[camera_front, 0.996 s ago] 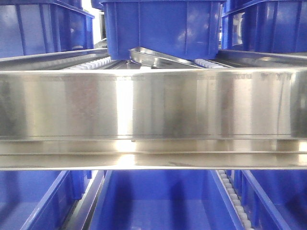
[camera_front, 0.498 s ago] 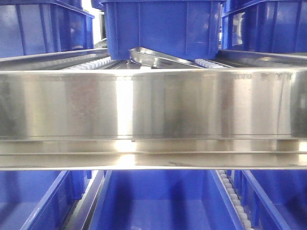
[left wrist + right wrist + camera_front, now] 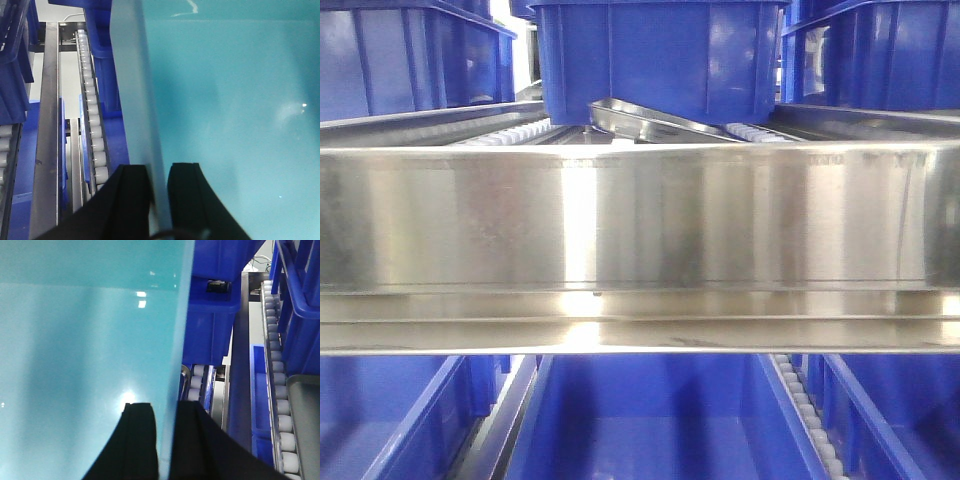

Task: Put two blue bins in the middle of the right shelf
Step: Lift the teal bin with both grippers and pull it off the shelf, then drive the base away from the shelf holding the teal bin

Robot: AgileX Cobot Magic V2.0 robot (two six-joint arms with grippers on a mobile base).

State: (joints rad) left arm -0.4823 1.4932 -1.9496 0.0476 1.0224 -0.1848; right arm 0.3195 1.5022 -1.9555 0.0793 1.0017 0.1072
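**benchrat:** ok, front view first. What's in it?

**rollerfan:** Mostly rack tbh. A wide brushed stainless-steel front rail (image 3: pixel 640 215) of a shelf tier runs edge to edge across the middle. Dark royal-blue plastic bins (image 3: pixel 660 55) sit on the tier above it, on white roller tracks (image 3: pixel 760 131). More of those dark bins sit on the level below the rail.

**benchrat:** and the left wrist cam?

**rollerfan:** The left tool (image 3: pixel 159 200) is narrowed right down on the side wall of a pale sky-blue rectangular plastic bin (image 3: pixel 230 110). One black finger (image 3: pixel 131 200) is outside and the other inside, with the wall pinched between them. The bin's smooth inside fills the right of the view. Off to the left and lower down there's a roller track and a flat steel side rail (image 3: pixel 50 130), with dark bins around them.

**benchrat:** right wrist the same deal?

**rollerfan:** Pretty much mirrored. The right tool (image 3: pixel 166 450) is clamped on the opposite wall, and here the pale bin (image 3: pixel 80 340) fills the left. Dark bins and a roller track sit to its right. So the bin hangs between the two tools, over the rack's rollers. I can't tell if a second one is nested with it.
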